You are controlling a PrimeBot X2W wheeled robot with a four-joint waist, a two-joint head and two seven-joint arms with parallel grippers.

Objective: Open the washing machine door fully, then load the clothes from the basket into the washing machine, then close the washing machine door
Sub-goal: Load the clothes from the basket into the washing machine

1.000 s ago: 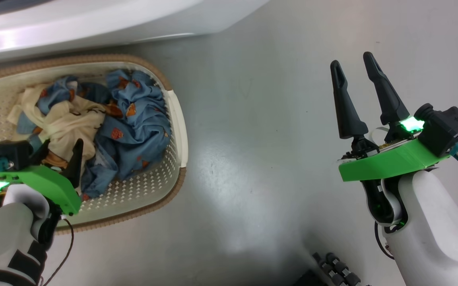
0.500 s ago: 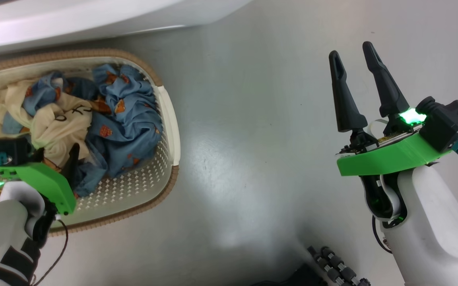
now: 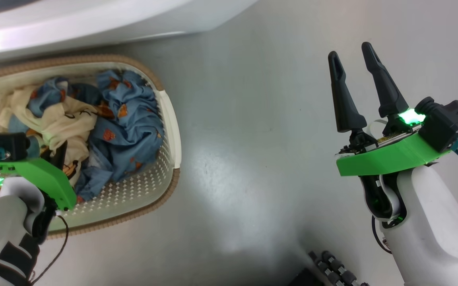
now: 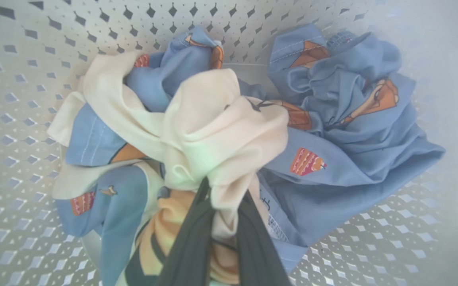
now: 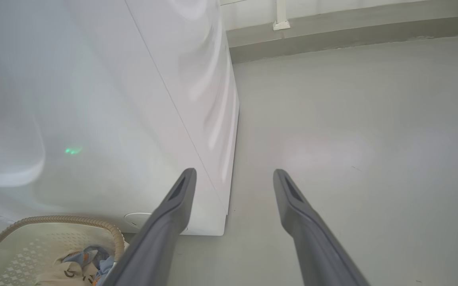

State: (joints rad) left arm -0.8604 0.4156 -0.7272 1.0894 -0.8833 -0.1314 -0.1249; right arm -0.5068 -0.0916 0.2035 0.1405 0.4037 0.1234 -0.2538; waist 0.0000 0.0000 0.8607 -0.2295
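Left gripper (image 4: 223,198) is clamped shut on a cream fold of the clothes (image 4: 213,131), which are piled in the basket (image 3: 172,119) at about 9 o'clock in the head view. Right gripper (image 3: 349,51) hangs at 3 o'clock, jaws wide apart, over the grey floor (image 3: 253,159). Washing machine (image 3: 94,24) runs along 11 o'clock, just behind the basket.

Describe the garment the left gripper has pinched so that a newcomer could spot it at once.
Find the white washing machine; next to it sits the cream perforated basket. In its pile, the left gripper is shut on the cream piece, which is bunched on top. Unlike the blue fabric around it, it is pale with an orange-and-black print.
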